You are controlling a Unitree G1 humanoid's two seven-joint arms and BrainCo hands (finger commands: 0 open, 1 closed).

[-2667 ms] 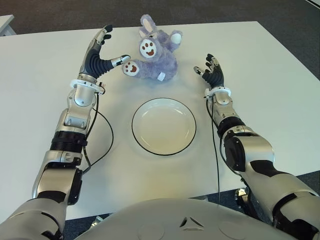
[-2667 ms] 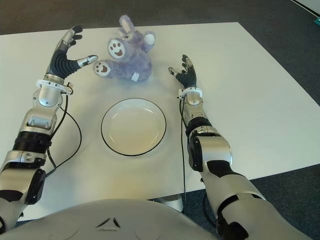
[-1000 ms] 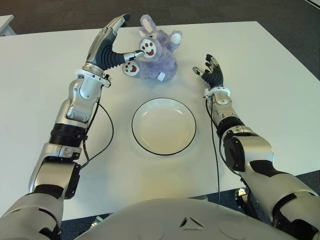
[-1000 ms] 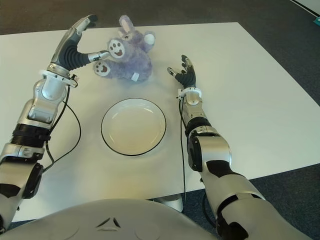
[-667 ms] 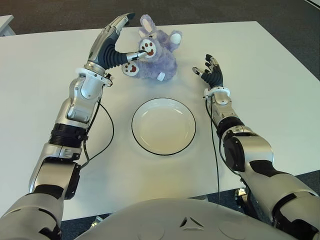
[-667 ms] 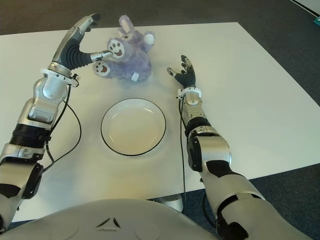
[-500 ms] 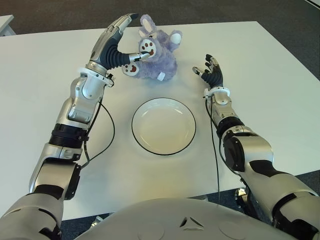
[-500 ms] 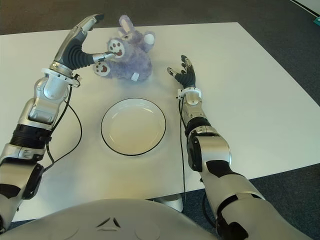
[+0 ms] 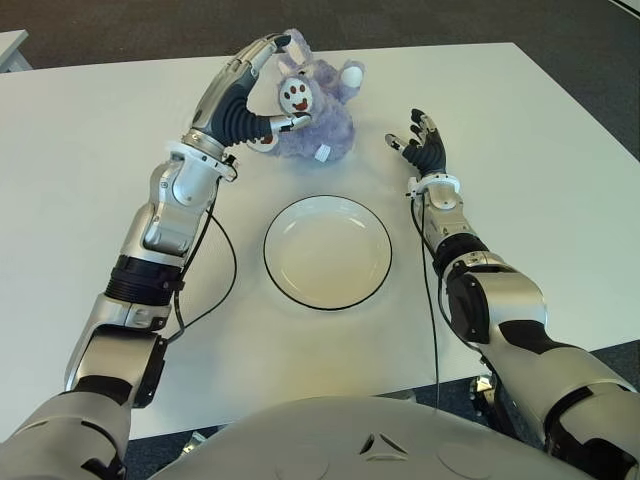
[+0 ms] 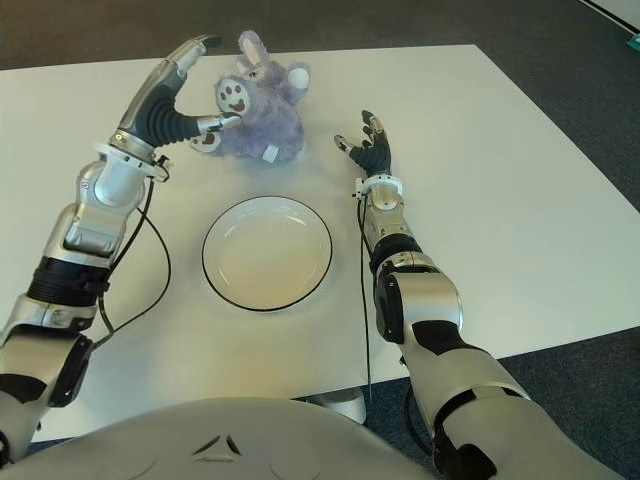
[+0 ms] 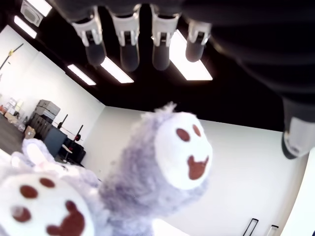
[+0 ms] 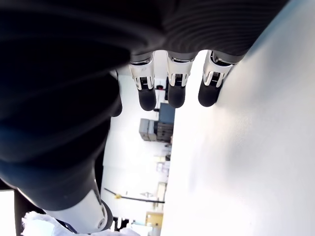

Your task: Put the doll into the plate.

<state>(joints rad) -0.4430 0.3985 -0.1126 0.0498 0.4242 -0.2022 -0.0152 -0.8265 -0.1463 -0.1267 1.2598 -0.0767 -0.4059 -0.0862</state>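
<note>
A white tabletop [image 9: 90, 180] is seen from above, from the head of a humanoid robot whose two silver and black arms reach forward onto it. Near the far edge lies the doll [image 9: 312, 102], a purple plush rabbit on its back, with its white paw soles and their brown pads turned upward and its ears pointing away from the robot. A small white tag shows on its near side.

Closer to the robot, and a little apart from the doll, sits the plate [image 9: 281, 279], round and white with a thin dark rim. Nothing lies in it.

The left hand [image 9: 248, 92] is at the doll's left side. Its fingers [image 9: 262, 48] are spread and arch over the top of the toy, while the thumb reaches in from below toward the raised paws. From the wrist camera, the four fingertips hang above one paw with open space between them and the plush, so the hand brackets the doll but has not closed on it. Whether the thumb tip touches the paw cannot be told.

The right hand [image 9: 419, 142] shows to the right of the doll, well clear of it, just above or on the tabletop. Its fingers are loosely parted and slightly bent, and they hold nothing.

A thin black cable runs along each forearm.
</note>
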